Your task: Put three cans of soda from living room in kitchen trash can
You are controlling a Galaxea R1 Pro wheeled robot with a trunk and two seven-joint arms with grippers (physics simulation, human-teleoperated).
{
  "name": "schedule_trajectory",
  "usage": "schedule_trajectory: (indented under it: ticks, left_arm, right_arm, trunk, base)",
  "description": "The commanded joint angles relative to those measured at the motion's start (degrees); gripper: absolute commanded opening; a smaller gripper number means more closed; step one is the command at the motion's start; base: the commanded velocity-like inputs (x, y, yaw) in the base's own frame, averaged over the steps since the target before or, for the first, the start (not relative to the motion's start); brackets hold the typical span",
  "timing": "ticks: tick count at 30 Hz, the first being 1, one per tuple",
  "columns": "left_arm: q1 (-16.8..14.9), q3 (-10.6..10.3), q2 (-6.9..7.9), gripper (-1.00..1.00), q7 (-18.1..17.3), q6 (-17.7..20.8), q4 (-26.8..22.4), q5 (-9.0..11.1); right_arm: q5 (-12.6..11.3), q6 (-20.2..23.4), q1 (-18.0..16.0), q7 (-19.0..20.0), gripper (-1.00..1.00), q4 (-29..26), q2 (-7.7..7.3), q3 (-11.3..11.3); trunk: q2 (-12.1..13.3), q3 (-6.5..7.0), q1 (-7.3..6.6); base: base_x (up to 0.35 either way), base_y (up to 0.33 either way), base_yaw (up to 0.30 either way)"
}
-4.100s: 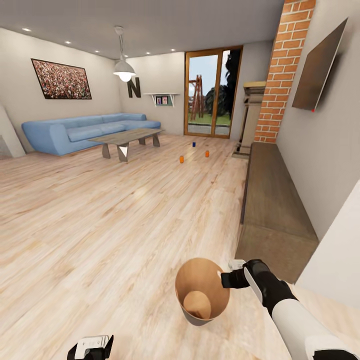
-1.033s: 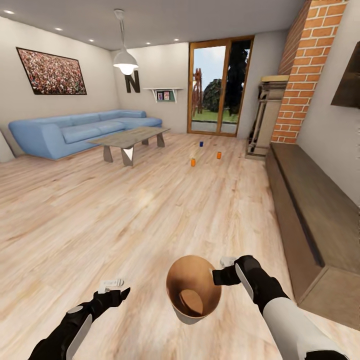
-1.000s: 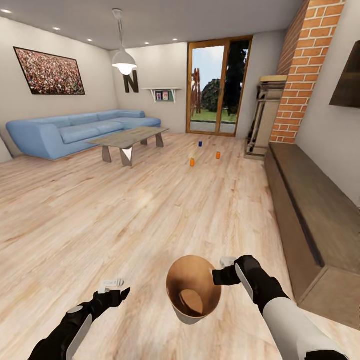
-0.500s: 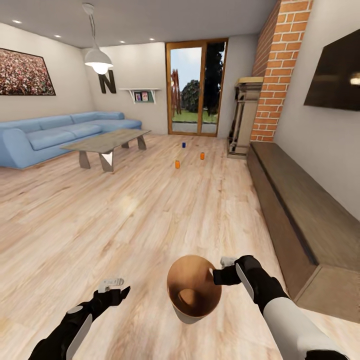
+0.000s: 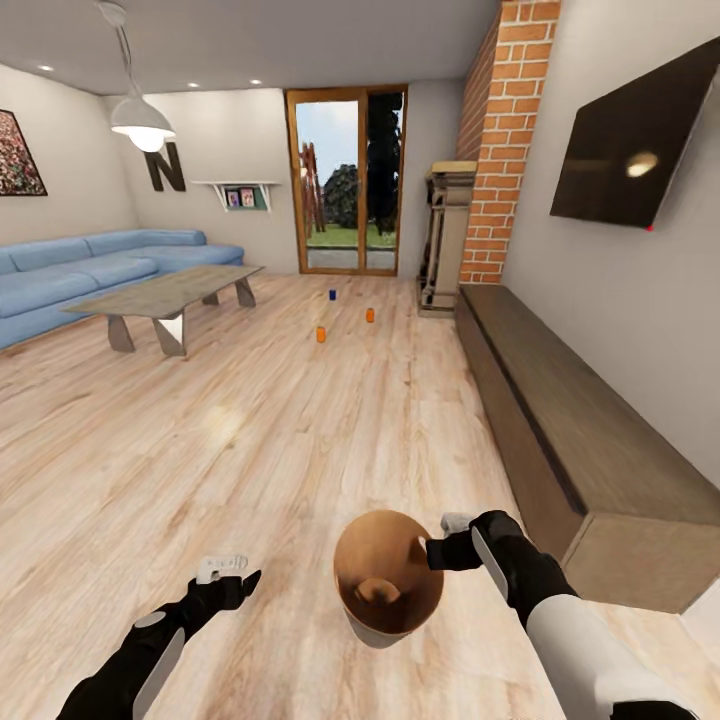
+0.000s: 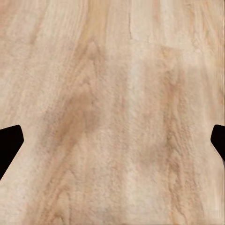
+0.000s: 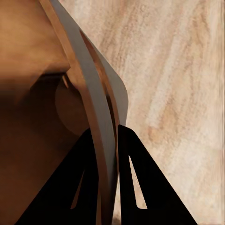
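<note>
Right gripper (image 5: 447,540) is pinched tight on the rim of the tash can (image 5: 388,585), one finger inside the brown wall and one outside, as the right wrist view (image 7: 107,140) shows up close; the bin hangs above the plank floor (image 5: 250,430), mouth tilted toward the camera, its grey outside mostly hidden. Left gripper (image 5: 222,575) hovers low over the boards, fingers spread wide with nothing between them; only their dark tips (image 6: 9,143) poke in at the wrist view's edges. Far across the living room, near the glass doors (image 5: 345,180), stand the three cans: orange (image 5: 321,335), orange (image 5: 370,315), dark blue (image 5: 332,295), tiny, labels unreadable. The sofa (image 5: 90,265) is cut off at the frame edge.
</note>
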Motion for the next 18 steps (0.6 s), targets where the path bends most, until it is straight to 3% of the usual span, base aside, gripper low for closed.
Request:
schedule_trajectory:
  ticks: [1, 18]
  left_arm:
    - [0.00, -0.01, 0.00, 1.00, 0.00, 0.01, 0.02, -0.01]
    - [0.00, -0.12, 0.00, 1.00, -0.08, -0.02, 0.00, 0.12]
  right_arm:
    - [-1.40, 0.21, -0.01, 0.38, -1.00, -0.03, 0.01, -0.07]
    - [-1.45, 0.29, -0.01, 0.41, -1.00, -0.01, 0.09, 0.01]
  trunk:
    - [0.41, 0.22, -0.23]
    - [7.23, 3.75, -3.96]
  base:
    - [0.001, 0.001, -0.247]
    - [0.000, 0.000, -0.247]
